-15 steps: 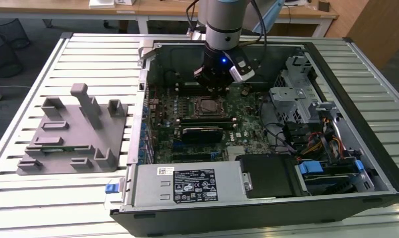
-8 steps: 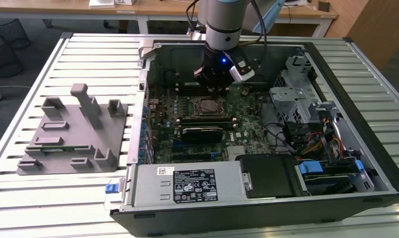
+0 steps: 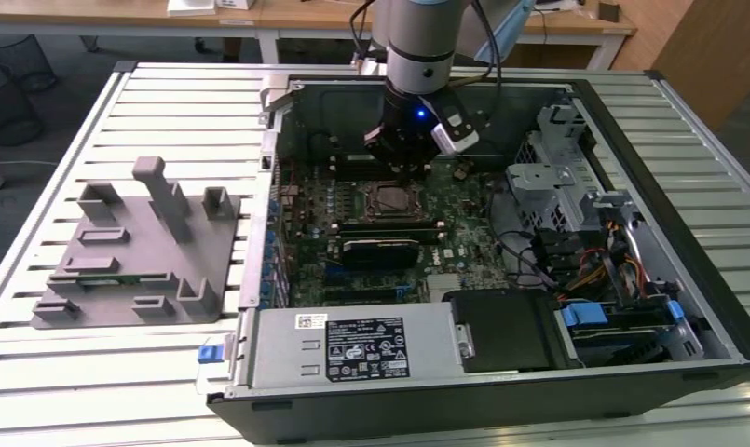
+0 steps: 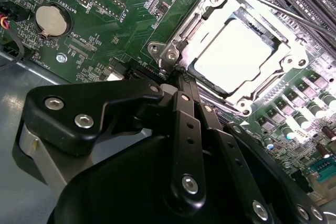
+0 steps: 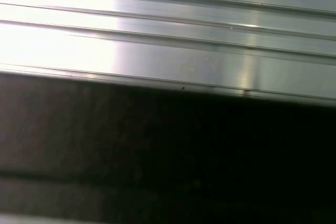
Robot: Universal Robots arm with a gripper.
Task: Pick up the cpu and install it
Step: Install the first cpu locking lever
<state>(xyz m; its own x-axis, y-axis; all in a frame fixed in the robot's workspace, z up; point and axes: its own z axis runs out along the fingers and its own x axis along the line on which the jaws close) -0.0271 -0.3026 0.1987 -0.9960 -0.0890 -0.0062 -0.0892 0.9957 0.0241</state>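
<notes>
Black linkage of the gripper filled the near part of the second wrist view, its fingers drawn together at the tips with nothing between them, right beside a corner of the socket frame. Just beyond, the cpu lay flat in that socket, its pale metal top bright under the light. Around it spread the green motherboard, with a round coin battery set well apart. From the exterior view, the arm reached down into the open computer case, and a grey plastic fixture stood on the slatted table to the exterior view's left.
</notes>
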